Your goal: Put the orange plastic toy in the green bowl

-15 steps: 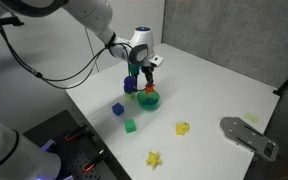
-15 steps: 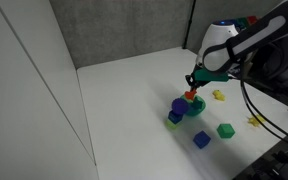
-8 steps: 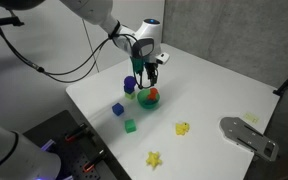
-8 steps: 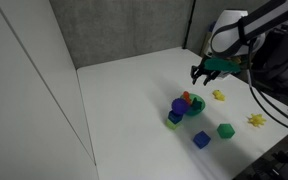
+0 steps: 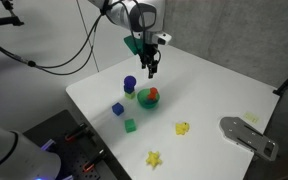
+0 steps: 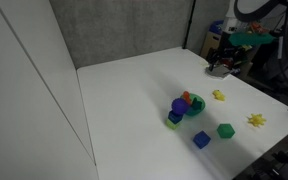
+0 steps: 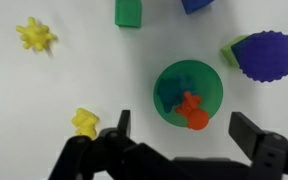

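The orange plastic toy (image 7: 191,110) lies inside the green bowl (image 7: 206,82), against its near rim. It also shows in the bowl in both exterior views, toy (image 5: 152,95) (image 6: 188,98), bowl (image 5: 146,101) (image 6: 195,109). My gripper (image 7: 182,125) hangs well above the bowl, open, with nothing between its dark fingers (image 7: 122,124). In both exterior views the gripper (image 5: 149,68) (image 6: 220,68) is raised clear of the table and away from the bowl.
A purple spiky ball (image 7: 269,55) sits beside the bowl on top of a stacked blue and green block. A green cube (image 5: 130,125), a blue cube (image 5: 117,109) and two yellow toys (image 5: 183,128) (image 5: 154,158) lie scattered. A grey plate (image 5: 249,137) sits by the table edge.
The gripper opened and let the orange toy go into the green bowl, then rose up and away from it.
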{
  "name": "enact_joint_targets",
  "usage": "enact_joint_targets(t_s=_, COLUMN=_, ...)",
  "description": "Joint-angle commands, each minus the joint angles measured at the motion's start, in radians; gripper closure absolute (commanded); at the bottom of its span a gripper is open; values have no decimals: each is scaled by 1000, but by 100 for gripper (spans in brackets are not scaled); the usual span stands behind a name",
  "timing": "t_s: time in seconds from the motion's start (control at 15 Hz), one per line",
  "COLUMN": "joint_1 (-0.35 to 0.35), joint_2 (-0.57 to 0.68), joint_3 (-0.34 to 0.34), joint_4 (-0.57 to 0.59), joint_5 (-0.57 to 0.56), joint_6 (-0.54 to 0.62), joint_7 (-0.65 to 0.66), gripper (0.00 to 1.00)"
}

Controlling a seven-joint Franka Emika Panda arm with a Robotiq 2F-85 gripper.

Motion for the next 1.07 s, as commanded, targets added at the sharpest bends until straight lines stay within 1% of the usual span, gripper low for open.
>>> enact_joint_targets(t_s=0.0, joint_1=-3, joint_2=-153, joint_3=7, joint_4=-92, joint_5=-111, joint_6=-89, joint_7=-37, gripper=0)
enact_joint_targets(t_s=0.07, joint_1=-4, joint_2=-197, joint_3=12, joint_4=-125, joint_5=-151, joint_6=-89, joint_7=-40, gripper=0)
enact_joint_targets(t_s=0.2, joint_1=-14, joint_2=-287, joint_3=25, joint_4=-192, joint_5=-185, joint_6=-87, joint_7=-95, gripper=0)
enact_joint_targets(t_s=0.33, joint_1=-23, joint_2=-378, joint_3=32, joint_4=-257, joint_5=-182, joint_6=-76, joint_7=-175, gripper=0)
enact_joint_targets(t_s=0.47, joint_1=-29, joint_2=-457, joint_3=29, joint_4=-308, joint_5=-155, joint_6=-68, joint_7=-256, gripper=0)
enact_joint_targets(t_s=0.67, joint_1=-40, joint_2=-540, joint_3=13, joint_4=-338, joint_5=-126, joint_6=-96, joint_7=-357, gripper=0)
enact_joint_targets(t_s=0.8, joint_1=-50, joint_2=-563, joint_3=10, joint_4=-350, joint_5=-113, joint_6=-89, joint_7=-383, gripper=0)
enact_joint_targets(t_s=0.87, joint_1=-54, joint_2=-521, joint_3=32, joint_4=-323, joint_5=-133, joint_6=-87, joint_7=-336, gripper=0)
enact_joint_targets(t_s=1.0, joint_1=-62, joint_2=-546, joint_3=28, joint_4=-336, joint_5=-125, joint_6=-87, joint_7=-355, gripper=0)
